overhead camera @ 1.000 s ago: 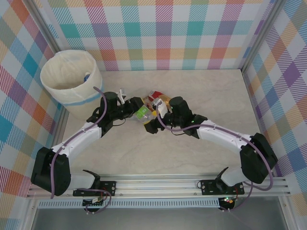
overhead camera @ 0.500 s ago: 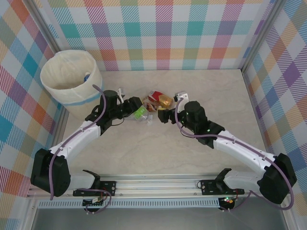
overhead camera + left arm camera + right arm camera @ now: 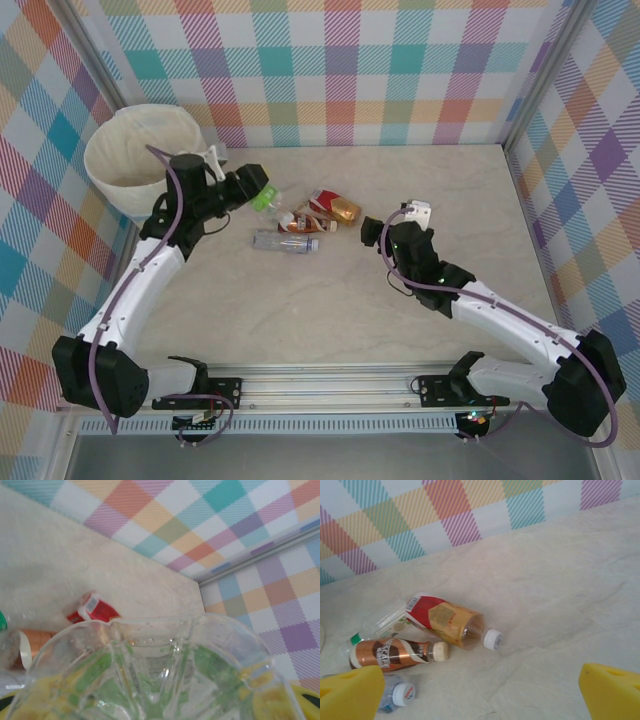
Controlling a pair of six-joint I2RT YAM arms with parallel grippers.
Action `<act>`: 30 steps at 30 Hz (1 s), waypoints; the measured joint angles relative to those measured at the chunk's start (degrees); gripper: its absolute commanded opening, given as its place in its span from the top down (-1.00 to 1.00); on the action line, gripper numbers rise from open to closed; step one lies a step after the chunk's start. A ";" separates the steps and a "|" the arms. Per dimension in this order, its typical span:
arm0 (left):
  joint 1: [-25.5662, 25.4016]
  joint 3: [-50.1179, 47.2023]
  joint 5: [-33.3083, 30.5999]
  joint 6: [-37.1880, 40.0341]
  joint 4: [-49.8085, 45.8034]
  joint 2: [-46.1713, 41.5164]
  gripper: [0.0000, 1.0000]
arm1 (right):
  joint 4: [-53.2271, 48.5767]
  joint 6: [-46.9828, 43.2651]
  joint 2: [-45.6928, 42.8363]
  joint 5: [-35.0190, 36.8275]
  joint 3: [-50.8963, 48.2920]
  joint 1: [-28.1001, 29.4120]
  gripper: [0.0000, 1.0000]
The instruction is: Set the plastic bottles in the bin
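My left gripper [image 3: 250, 186] is shut on a clear green-labelled plastic bottle [image 3: 263, 197], held above the table just right of the bin [image 3: 120, 200]. That bottle's ribbed base [image 3: 160, 675] fills the lower left wrist view. Four more bottles lie in a cluster mid-table: a red-and-gold one [image 3: 335, 208] [image 3: 445, 620], a brown one [image 3: 300, 219] [image 3: 390, 654], a clear blue-labelled one [image 3: 285, 241] and a clear green-capped one. My right gripper [image 3: 384, 232] [image 3: 480, 695] stands open to their right, with bare table between its yellow fingertips [image 3: 350, 692].
Checked walls close the table at the back and both sides. The cream bin with its pale blue band stands in the far left corner, with my left arm's wrist over its right rim. Table surface [image 3: 330, 310] stretches from the cluster to the arm bases.
My left gripper has carried the green-labelled bottle up and left from the cluster toward the bin. My right gripper has drawn back to the right, away from the bottles.
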 measured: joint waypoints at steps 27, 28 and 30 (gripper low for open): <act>21.44 38.69 -36.15 23.02 -17.05 17.90 0.92 | -2.93 2.12 0.37 -1.77 -0.31 -0.59 -0.99; 21.86 38.75 -36.65 22.82 -18.16 18.67 0.65 | -2.97 2.12 0.37 -1.99 -0.31 -0.59 -1.00; 22.67 38.75 -37.48 22.40 -20.44 19.80 0.28 | -3.06 2.16 0.37 -2.27 -0.26 -0.59 -0.99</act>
